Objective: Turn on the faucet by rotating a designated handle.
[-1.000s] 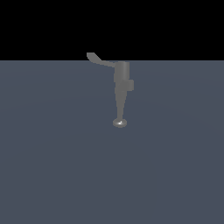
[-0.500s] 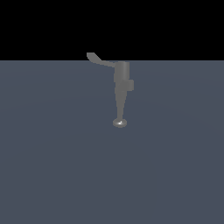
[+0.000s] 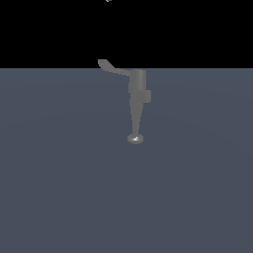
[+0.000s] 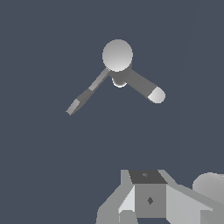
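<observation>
Stood upright near the middle of the grey surface (image 3: 59,188): the faucet (image 3: 137,99). Projected from its top toward the exterior view's left: the handle (image 3: 112,68), paddle tip outermost, untouched.

Judged best for the approach in hand: descend beside the paddle tip rather than near the body, push sideways along the arc, keep clear of the boxy nub (image 3: 145,96).

Barely glimpsed at the exterior view's upper edge: a pale speck, possibly the arm. Cut off in the wrist view: the gripper (image 4: 146,201), only its housing shown. Cannot tell whether fingers were wide or narrow; nothing seen held.
</observation>
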Motion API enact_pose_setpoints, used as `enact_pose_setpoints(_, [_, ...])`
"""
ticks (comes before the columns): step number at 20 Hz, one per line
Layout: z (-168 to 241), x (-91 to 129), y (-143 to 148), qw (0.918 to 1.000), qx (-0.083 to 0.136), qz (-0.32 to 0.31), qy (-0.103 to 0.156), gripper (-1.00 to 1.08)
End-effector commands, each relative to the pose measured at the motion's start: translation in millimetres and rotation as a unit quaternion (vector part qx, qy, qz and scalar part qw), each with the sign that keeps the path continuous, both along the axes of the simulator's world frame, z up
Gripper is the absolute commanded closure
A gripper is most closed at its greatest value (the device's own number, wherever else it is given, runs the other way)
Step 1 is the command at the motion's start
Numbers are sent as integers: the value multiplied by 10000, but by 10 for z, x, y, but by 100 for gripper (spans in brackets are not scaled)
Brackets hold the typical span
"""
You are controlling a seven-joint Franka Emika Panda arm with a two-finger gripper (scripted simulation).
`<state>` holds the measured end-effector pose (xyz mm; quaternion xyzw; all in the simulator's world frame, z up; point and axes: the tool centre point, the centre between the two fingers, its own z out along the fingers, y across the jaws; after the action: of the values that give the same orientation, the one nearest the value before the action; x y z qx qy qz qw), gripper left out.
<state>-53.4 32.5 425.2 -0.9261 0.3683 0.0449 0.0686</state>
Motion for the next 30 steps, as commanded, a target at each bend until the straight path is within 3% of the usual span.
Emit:
enact_pose_setpoints(1, [-106,149,29,9994,-31,-342,59,108])
enact_pose_setpoints(9, [-472,590,127,9897,-217,-1400,199,108])
enact_pose_setpoints(18, [-905,1030,253,9661,-521,-2518,228,108])
enact_pose_setpoints(24, [-1119,1225,324,9503,-688,-3031,181,108])
enact_pose_setpoints(30, [-1240,1330,368,9401,-785,-3313,134,108])
